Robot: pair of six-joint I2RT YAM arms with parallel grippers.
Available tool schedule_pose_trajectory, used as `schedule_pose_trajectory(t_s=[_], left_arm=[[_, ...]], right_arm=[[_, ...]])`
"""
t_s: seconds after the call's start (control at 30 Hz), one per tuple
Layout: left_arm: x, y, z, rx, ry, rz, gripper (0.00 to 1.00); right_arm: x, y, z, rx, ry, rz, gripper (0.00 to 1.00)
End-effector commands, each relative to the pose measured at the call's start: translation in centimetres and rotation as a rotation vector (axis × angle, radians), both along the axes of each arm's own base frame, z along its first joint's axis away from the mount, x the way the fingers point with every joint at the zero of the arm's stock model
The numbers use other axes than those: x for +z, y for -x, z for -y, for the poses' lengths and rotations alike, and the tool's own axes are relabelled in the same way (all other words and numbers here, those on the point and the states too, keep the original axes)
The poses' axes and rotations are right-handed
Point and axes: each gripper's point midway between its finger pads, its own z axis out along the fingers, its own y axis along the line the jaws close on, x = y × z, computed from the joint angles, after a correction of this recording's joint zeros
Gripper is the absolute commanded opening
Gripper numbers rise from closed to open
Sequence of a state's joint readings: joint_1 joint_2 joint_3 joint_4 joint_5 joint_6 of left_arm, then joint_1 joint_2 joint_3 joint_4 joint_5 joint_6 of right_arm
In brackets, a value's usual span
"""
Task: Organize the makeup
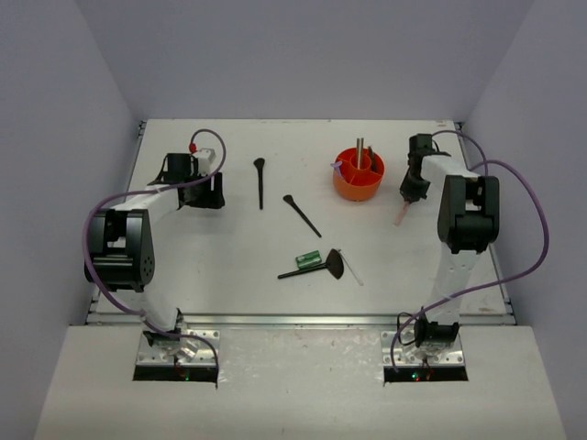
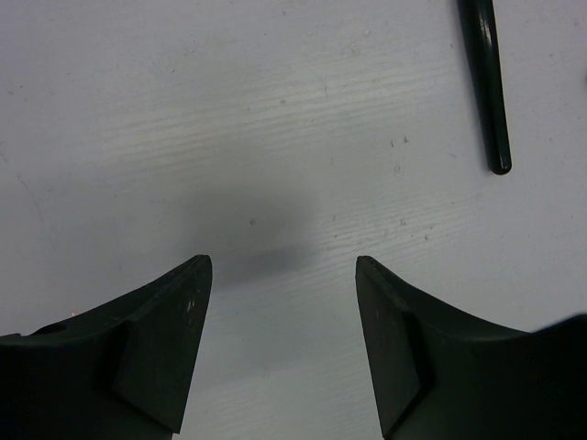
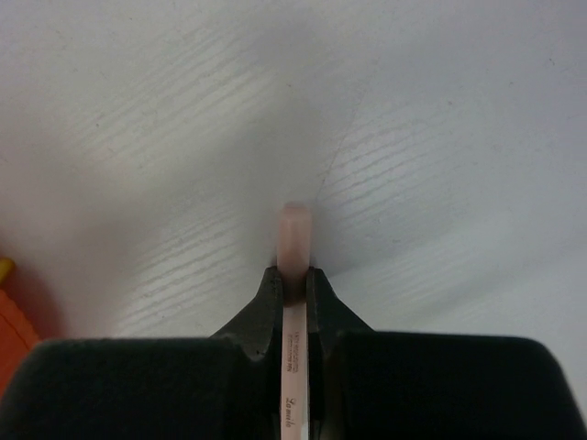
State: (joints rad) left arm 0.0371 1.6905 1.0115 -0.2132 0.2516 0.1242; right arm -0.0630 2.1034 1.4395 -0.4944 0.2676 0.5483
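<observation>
Our right tool [image 3: 293, 282] is clenched on a slim, pale pink stick [image 3: 295, 240] with a smooth, flat-sided body and fine print along it. The pads pinch its two faces, and a short blunt end pokes out beyond them toward the white counter [image 1: 229, 266]. From above, the stick hangs just right of the round orange compartmented cup [image 1: 358, 189]. We cannot tell whether its tip touches the counter.

We judge the stick light and stiff but slick, so it could pivot or slide in so narrow a pinch. A hold nearer its middle would steady it.

Our left tool [image 2: 282, 268] is released, its jaws apart over bare counter. The glossy handle of a long black brush [image 2: 486, 87] lies just beyond it.

Another black brush [image 1: 302, 214] lies mid-counter. Nearer us, a small green tube [image 1: 307, 259] rests beside a fan-headed black brush [image 1: 334, 265].
</observation>
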Motion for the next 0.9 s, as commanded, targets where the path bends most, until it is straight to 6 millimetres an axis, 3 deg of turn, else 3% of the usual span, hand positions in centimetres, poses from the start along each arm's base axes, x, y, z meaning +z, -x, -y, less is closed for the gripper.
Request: schedule_pose_trajectory(t_s=[0.0,0.07,0.2,0.27,0.3,0.37,0.5,0.53,0.63,0.73,0.87], left_arm=[[2.1,-1.0,-0.6,0.004,-0.006,0.077,0.62],[2.0,-0.9,-0.7,0.007,-0.006,0.074,0.62],[2.0,-0.9,-0.7,0.009,-0.003,0.074,0.62],[2.1,-0.9,-0.7,0.01,-0.003,0.075,0.62],[2.1,-1.0,-0.7,0.008,-0.003,0.076,0.62],[2.1,-1.0,-0.7,0.008,-0.001,0.076,0.62],[2.4,-1.3,-0.7,0.011,0.003,0.081,0.62],[2.4,-1.4,-0.7,0.011,0.003,0.083,0.62],[2.7,-1.4,-0.6,0.01,0.004,0.088,0.62],[2.9,-1.2,-0.8,0.01,-0.005,0.093,0.62],[3.0,-1.0,-1.0,0.014,-0.017,0.094,0.62]], right_arm=[[3.7,-0.9,1.0,0.035,0.064,0.096,0.0],[5.0,-1.9,0.5,0.078,0.052,0.16,0.0],[10.0,-3.9,-0.5,0.162,0.038,0.373,0.0],[15.2,-5.8,-0.9,0.208,0.069,0.623,0.0],[16.0,-5.7,-1.3,0.237,0.08,0.681,0.0],[22.4,-7.0,-1.9,0.306,0.157,0.942,0.0],[27.6,-7.9,-4.7,0.475,0.286,1.187,0.0],[28.3,-8.1,-4.8,0.475,0.291,1.202,0.0],[29.1,-10.3,-8.1,0.584,0.257,1.261,0.0],[29.1,-11.9,-9.4,0.619,0.273,1.302,0.0],[27.2,-13.6,-10.3,0.631,0.241,1.271,0.0]])
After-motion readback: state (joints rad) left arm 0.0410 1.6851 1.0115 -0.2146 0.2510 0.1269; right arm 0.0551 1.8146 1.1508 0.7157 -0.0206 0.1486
